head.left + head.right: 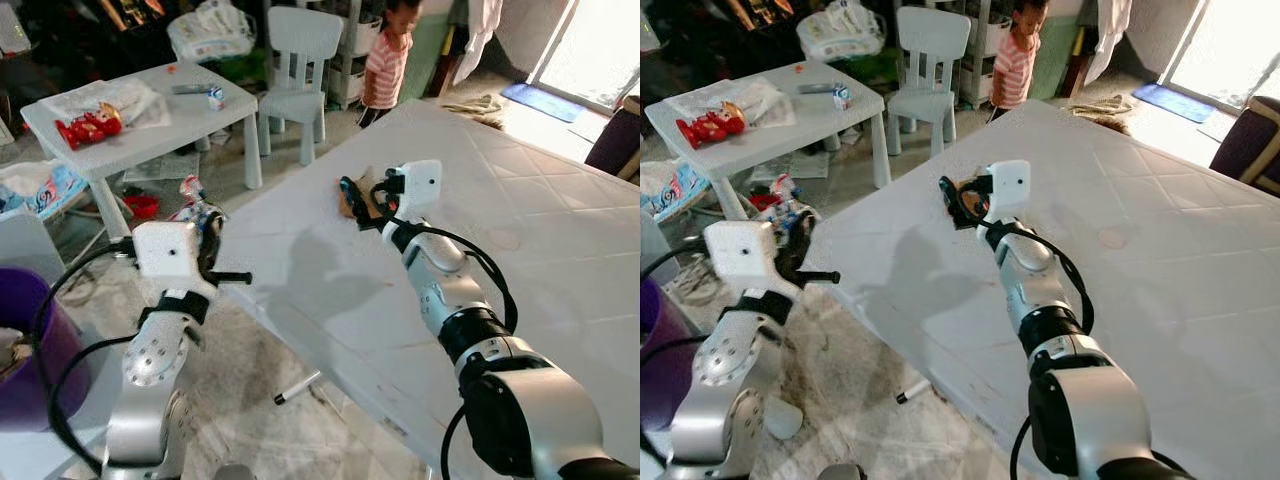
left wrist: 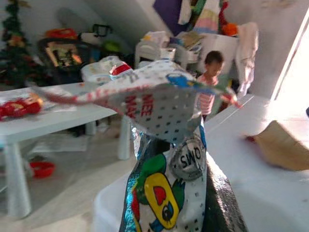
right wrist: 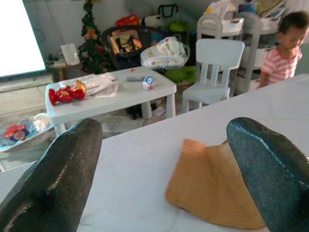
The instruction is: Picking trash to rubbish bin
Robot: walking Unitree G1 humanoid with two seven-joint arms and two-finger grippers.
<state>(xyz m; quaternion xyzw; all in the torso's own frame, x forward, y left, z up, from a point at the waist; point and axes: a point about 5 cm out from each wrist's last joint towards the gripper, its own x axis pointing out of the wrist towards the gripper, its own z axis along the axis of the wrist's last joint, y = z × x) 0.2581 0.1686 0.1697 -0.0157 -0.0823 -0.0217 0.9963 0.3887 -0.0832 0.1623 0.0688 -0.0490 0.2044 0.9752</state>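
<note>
**Right tool poised over brown paper, left tool carrying a wrapper**

Right tool [image 3: 164, 174]: spread wide, nothing held, hovering just above the white table top [image 1: 520, 200] with a crumpled piece of brown paper [image 3: 215, 191] lying between and just beyond the two black fingers [image 3: 60, 179]. Seen from the head, same tool [image 1: 958, 203] at the end of an outstretched arm, the brown paper [image 1: 352, 205] right at its tips, near the table's edge. Contact with the paper not clear.

Left tool [image 1: 222, 258]: closed on a printed foil snack wrapper [image 2: 166, 159], which stands up out of the grip, bright cartoon print on its face and a torn flap folded over the top. Held off the table edge, above the floor.

Farther out from the left tool: a purple bin [image 1: 30, 350] low to its outer side. Beyond both tools, a white child's worktop [image 1: 150, 125] bearing a red toy [image 1: 88, 125] and small clutter, a white child's chair [image 1: 298, 70], and a child standing by the table's far corner. On the floor below, the black-capped end of a white table leg.

Step in hand, by judgement: reach-and-grasp on the second piece of trash, first piece already secured. Next move likely calls for lowering slightly, closing on the paper's raised fold, then lifting and turning toward the purple bin with both pieces.
</note>
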